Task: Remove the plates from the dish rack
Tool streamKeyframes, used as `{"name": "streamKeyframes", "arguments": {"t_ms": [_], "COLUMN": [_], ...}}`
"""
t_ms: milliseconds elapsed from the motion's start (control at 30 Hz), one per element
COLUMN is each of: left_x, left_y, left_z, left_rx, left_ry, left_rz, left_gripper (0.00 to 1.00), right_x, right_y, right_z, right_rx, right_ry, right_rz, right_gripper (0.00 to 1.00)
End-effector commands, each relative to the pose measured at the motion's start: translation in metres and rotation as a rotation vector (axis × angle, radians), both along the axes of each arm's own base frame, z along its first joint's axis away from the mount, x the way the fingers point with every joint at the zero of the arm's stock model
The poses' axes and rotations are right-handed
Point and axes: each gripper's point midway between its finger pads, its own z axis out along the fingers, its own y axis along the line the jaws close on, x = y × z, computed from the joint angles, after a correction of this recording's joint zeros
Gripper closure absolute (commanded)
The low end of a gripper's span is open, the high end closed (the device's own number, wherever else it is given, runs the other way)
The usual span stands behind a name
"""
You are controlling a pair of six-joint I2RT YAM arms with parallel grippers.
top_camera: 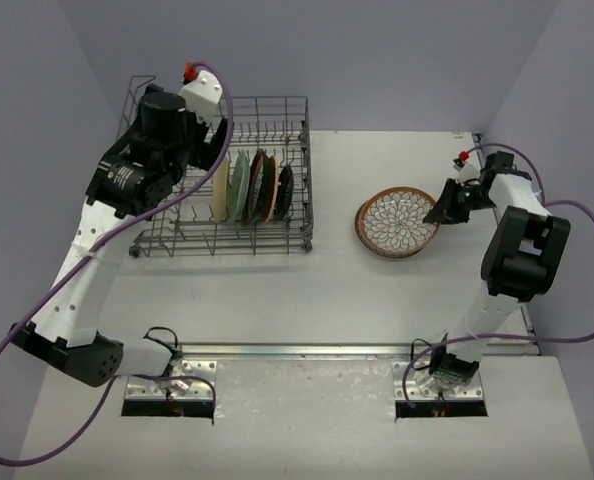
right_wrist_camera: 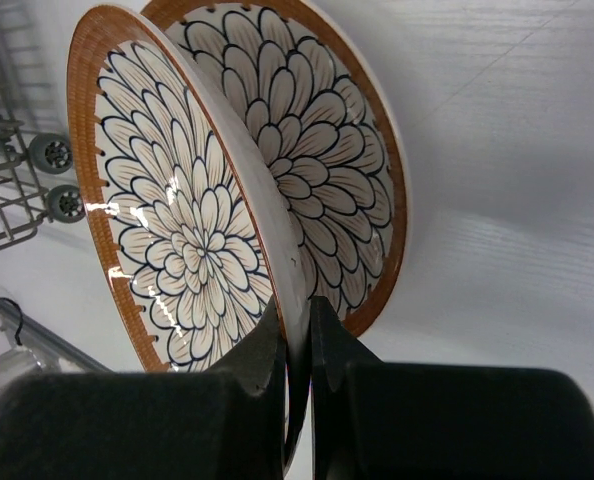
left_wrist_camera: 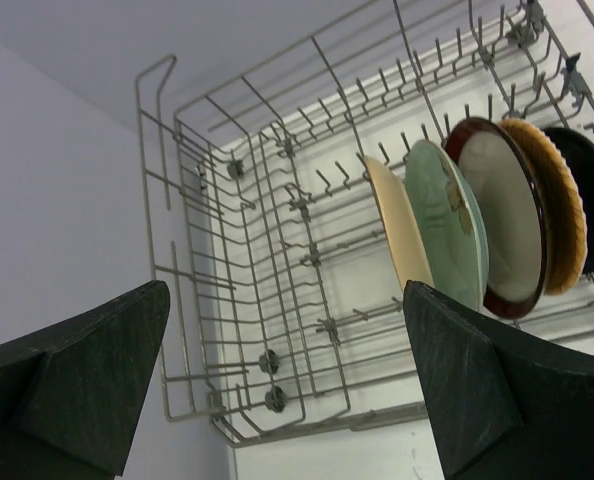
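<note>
Overhead, our left gripper spread wide over the grey wire dish rack at ten o'clock, five ceramic plates upright inside, our right gripper clamped on a brown-rimmed petal-patterned plate at three o'clock.

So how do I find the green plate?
Find the grey wire dish rack at the back left of the table. Five plates stand on edge inside in a row. The green plate is second from the left end, between the cream plate and the red-rimmed plate, the only pale green one.
</note>
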Motion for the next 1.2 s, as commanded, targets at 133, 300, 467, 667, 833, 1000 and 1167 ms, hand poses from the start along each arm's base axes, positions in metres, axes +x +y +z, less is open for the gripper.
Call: {"name": "streamKeyframes", "arguments": {"t_ms": [133,300,467,667,833,1000,1167], "left_x": [-0.019,-0.014,-0.010,0.000,0.010,0.024,0.039], "left_y": [0.000,0.006,0.009,0.014,0.019,0.023,0.030], "left_z": [-0.012,-0.035,-0.049,-0.056,-0.066,-0.078,-0.091], "left_rx": [-0.184,-0.237,-0.295,-0.362,-0.427,-0.496,-0.524], "left_ry": [0.019,0.077,0.119,0.126,0.145,0.176,0.196], "left_rz": [-0.030,-0.017,-0.007,0.028,0.043,0.053,0.057], "left_gripper": [0.00,0.00,0.00,0.00,0.00,0.00,0.01], "right_x": [0.027,0.027,0.027,0.031,0.034,0.031,0.025], "right_y": [0.000,-0.002,-0.002,-0.012,-0.021,-0.021,-0.012], "right_z": [0.017,0.011,0.015,0.038,0.057,0.064,0.070], "right_rx": [0.003,-0.044,-0.118,-0.298,-0.429,-0.475,-0.440], "right_ry": [-0.115,-0.110,-0.122,-0.177,-0.223,-0.229,-0.242], "right_rz": [0.023,0.040,0.058,0.072,0.062,0.076,0.095], "right_gripper": [0.92,0.79,0.60,0.19,0.09,0.08,0.08]}}
